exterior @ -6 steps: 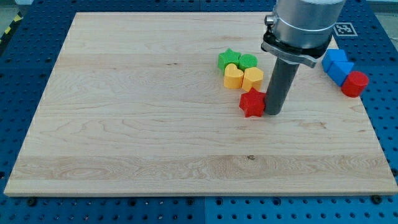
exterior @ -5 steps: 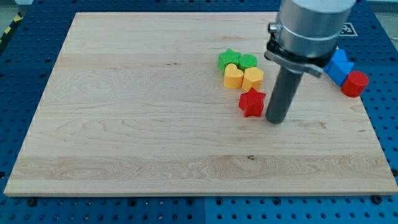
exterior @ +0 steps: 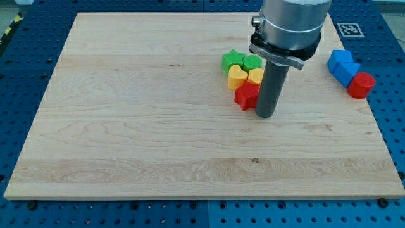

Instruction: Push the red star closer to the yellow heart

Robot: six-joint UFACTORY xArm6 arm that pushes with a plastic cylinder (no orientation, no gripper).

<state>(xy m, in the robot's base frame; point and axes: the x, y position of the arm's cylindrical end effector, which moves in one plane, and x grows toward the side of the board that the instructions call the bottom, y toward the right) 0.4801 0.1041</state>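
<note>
The arm has no pincer at all, so there's nothing to call released or clenched – it just ends in a dark rod, and my tip point(exterior: 266, 116) sits on the wooden board point(exterior: 126, 126) right against the red star point(exterior: 246, 97), on the star's right side as seen in the view. The red star is tucked in just below the two yellow blocks, touching or very nearly touching them: one yellow heart point(exterior: 237, 77) on the view's left and a yellow hexagon point(exterior: 255, 76) partly hidden behind the rod. Above those sit a green star point(exterior: 231, 60) and another green block point(exterior: 252, 61) whose shape is hard to make out. Well apart, near the board's right edge, there's a pair of blue blocks point(exterior: 343, 64) with a red cylinder point(exterior: 361, 85) touching them.
</note>
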